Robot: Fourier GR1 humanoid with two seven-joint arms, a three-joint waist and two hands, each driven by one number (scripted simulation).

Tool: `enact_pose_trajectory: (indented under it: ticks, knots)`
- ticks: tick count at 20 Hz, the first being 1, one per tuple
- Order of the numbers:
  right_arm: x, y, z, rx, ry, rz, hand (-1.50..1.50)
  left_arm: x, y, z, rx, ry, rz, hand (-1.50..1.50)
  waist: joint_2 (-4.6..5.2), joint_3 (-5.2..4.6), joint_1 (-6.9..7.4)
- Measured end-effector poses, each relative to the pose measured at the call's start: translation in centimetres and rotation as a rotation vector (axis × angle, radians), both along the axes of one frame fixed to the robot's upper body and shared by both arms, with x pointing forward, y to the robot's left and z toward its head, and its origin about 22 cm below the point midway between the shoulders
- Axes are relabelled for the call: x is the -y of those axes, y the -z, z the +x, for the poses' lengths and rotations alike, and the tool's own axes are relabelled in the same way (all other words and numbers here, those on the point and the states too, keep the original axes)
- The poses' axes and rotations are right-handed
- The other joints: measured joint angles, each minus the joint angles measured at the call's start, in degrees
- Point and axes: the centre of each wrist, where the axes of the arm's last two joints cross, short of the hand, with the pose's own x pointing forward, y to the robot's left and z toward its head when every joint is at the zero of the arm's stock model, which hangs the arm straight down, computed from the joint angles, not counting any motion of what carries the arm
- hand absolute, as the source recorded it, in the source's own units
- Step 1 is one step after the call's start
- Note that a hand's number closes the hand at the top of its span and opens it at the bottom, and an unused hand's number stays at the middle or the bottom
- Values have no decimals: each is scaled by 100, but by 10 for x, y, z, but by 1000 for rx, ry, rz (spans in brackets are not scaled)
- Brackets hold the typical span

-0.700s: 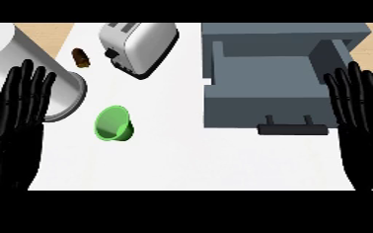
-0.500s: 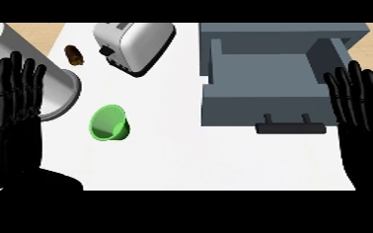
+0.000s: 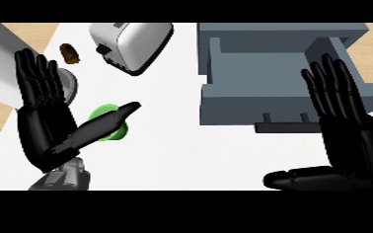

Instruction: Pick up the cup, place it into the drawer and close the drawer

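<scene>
Since a moment ago our left robot hand (image 3: 45, 128) has swung in from the left edge of the white desk (image 3: 189, 153), and its thumb now reaches across the small green plastic cup (image 3: 100, 113), hiding part of it. Its fingers stand straight and apart, so nothing is grasped; we cannot tell whether the thumb touches the cup. The cup itself sits where it was, near the desk's left edge, in front of the silver toaster (image 3: 131, 42) and well apart from the open grey box-shaped drawer (image 3: 247, 106) at the far right corner. Our right robot hand (image 3: 342, 128) rests spread at the right edge. We judge the pick-up has only begun: the fingers must close round the cup before it can be lifted.
</scene>
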Motion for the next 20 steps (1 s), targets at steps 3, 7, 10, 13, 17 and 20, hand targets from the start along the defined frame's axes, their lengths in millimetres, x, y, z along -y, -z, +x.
enact_pose_trajectory:
  ticks: [3, 7, 10, 13, 17, 20]
  knots:
    - [0, 3, 0, -6, -1, 0, -150, 15, 3, 7, -3, -10, -29, -150, 0, -1, 4]
    - [4, 2, 1, -13, 6, 3, -150, 21, 9, 14, -3, -18, -43, -150, -2, -5, 13]
    - [6, 0, 3, -12, 0, 3, -150, 20, 14, 15, -4, -26, -46, -150, -2, -4, 19]
    - [0, 0, 7, -8, -4, 4, -150, 22, 14, 21, -16, -39, -52, -150, -2, -4, 23]
    - [-2, -5, 3, -4, 5, 12, -150, 22, 14, 21, -31, -58, -59, -150, -4, -5, 24]
    - [-1, -3, 3, 1, 6, 10, -150, 18, 23, 18, -45, -75, -68, -150, -3, -4, 23]
